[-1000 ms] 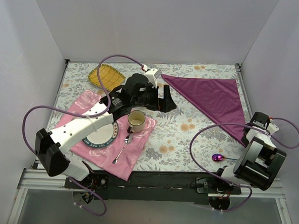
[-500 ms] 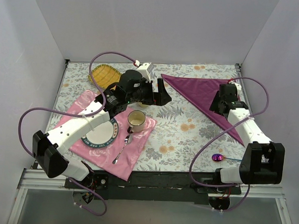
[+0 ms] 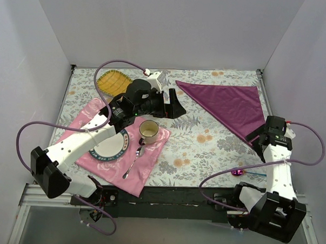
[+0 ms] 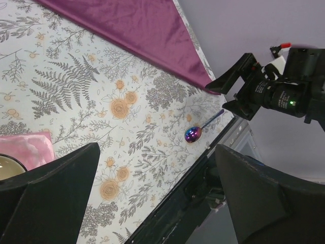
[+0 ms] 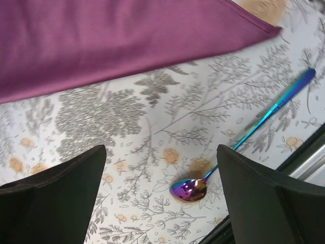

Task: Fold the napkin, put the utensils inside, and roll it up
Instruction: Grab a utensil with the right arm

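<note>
The napkin (image 3: pixel 229 103) lies folded in a triangle at the far right; the spoon (image 3: pixel 237 172) lies apart, near right on the table (image 3: pixel 199 153); the left gripper (image 3: pixel 173 104) and right gripper (image 5: pixel 160 170) are spread, empty; placing and rolling remain.

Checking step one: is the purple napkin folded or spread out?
Folded, apparently: the napkin lies flat as a triangle, not rolled.

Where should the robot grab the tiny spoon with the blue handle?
Grab the spoon by the middle of its thin blue handle, coming straight down with fingers across it. It lies flat on the table, and the shiny rounded head would probably slip.
</note>
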